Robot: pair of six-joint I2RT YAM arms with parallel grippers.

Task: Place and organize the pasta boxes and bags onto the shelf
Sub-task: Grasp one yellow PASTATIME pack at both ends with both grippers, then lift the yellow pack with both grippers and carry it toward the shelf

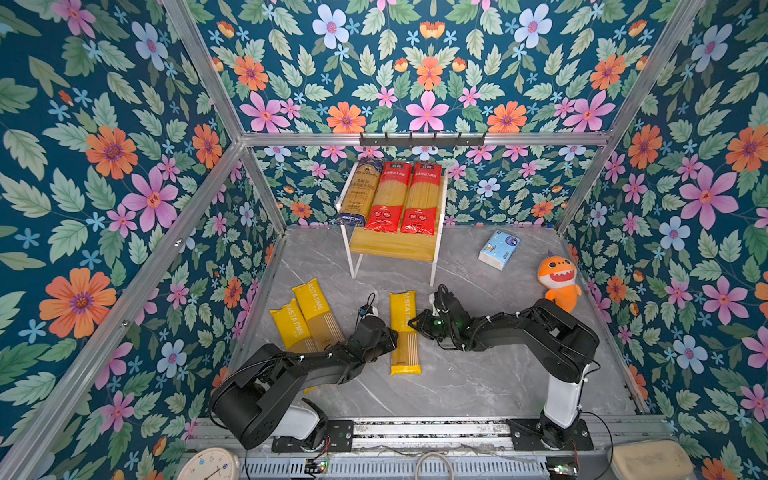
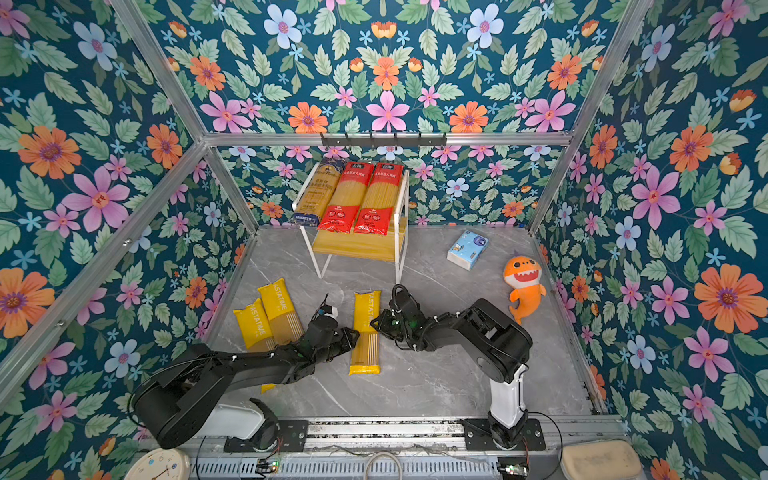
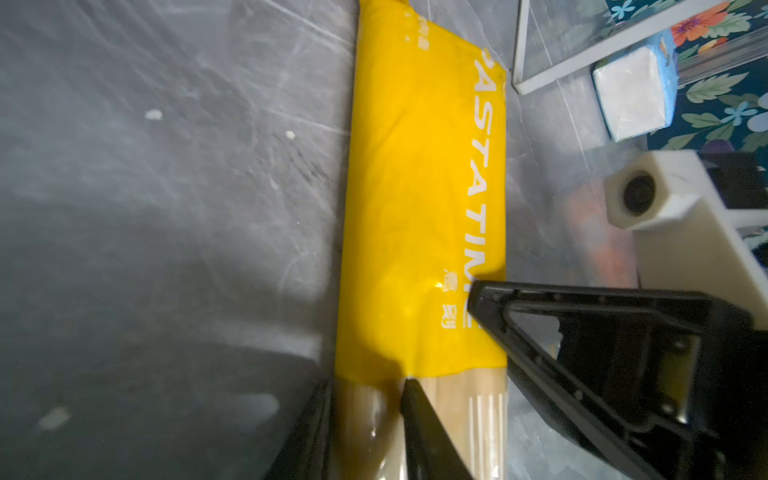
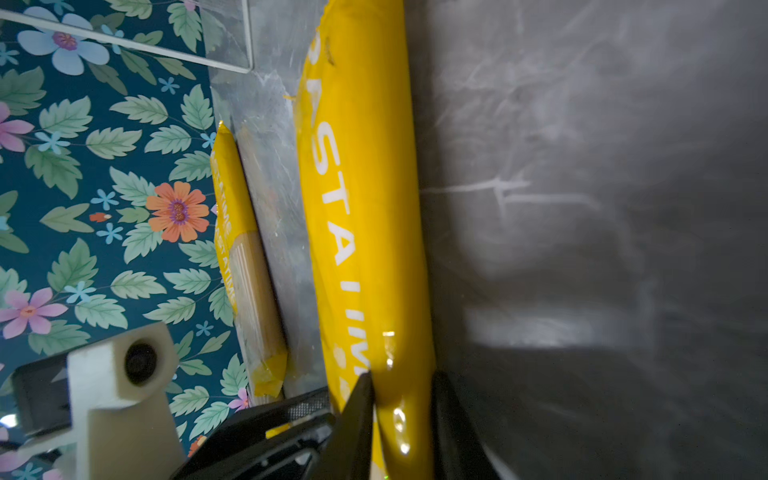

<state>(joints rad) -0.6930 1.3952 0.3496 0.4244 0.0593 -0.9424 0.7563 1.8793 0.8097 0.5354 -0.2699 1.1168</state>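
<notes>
Your left pincer [image 3: 368, 380] and right pincer [image 4: 403, 376] each pinch the yellow pack [image 1: 401, 309] lying lower centre on the counter [image 1: 478, 374]; lift both together, level, toward the bare lower board of the shelf [image 1: 395, 249].

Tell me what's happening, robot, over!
Left gripper, right gripper: jaws pinching the middle yellow pack on the table. Lower shelf board bare. Path looks clear.

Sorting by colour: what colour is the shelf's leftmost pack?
The pack is mostly golden with navy ends, best in a top view.
</notes>
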